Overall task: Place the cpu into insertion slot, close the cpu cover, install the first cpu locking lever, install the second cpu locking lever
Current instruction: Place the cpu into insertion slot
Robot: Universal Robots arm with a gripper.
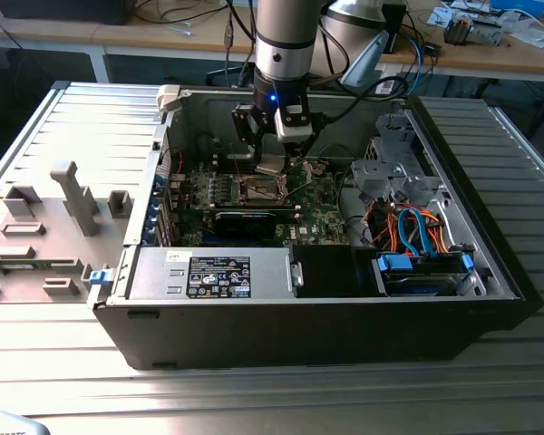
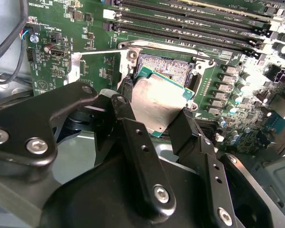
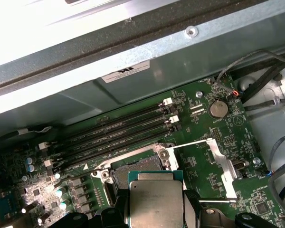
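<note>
My gripper hangs inside the open computer case, shut on the cpu. In both wrist views the silvery chip with its green edge sits between the two black fingers, tilted and held a little above the insertion slot. The slot's dark centre shows partly past the chip's far edge. The cpu cover, a thin silvery frame, stands swung open beside the socket.
Long black memory slots run beside the socket. A silvery box with a black label lies at the case front. Blue and orange cables fill the exterior view's right. A grey fixture stands outside, on the left.
</note>
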